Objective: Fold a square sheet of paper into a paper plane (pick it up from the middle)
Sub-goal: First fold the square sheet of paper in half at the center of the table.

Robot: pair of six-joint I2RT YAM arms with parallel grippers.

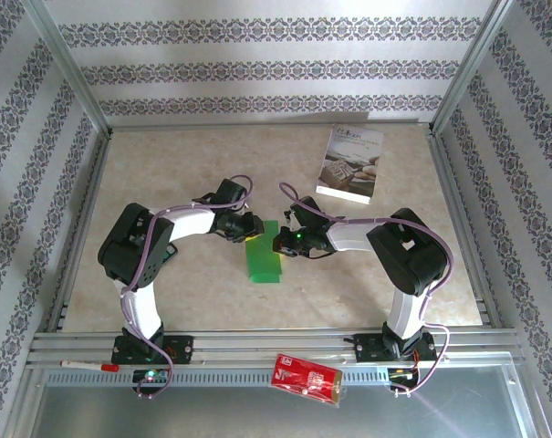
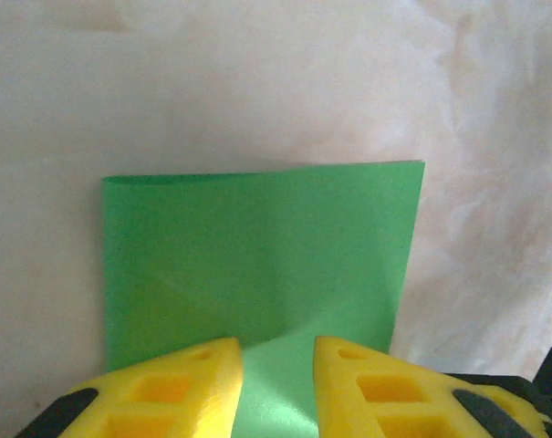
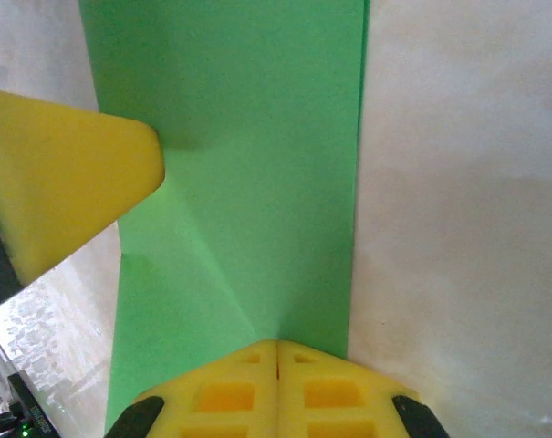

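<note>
The square sheet of paper (image 1: 265,261) is bright green and lies on the table between the arms, folded into a narrow rectangle with faint diagonal creases. In the left wrist view the paper (image 2: 257,237) lies flat under my left gripper (image 2: 276,345), whose yellow fingers stand a little apart over its near edge with nothing gripped. My right gripper (image 3: 277,343) is shut, its joined tips resting on the paper (image 3: 257,137) close to its right edge. A finger (image 3: 75,173) of the left gripper shows at the left of that view. From above, left gripper (image 1: 251,230) and right gripper (image 1: 280,243) stand on either side of the paper's far end.
A white printed booklet (image 1: 350,164) lies at the back right of the table. A red packet (image 1: 305,378) and a white pen (image 1: 88,365) rest on the metal rail at the near edge. Metal frame posts and patterned walls enclose the table.
</note>
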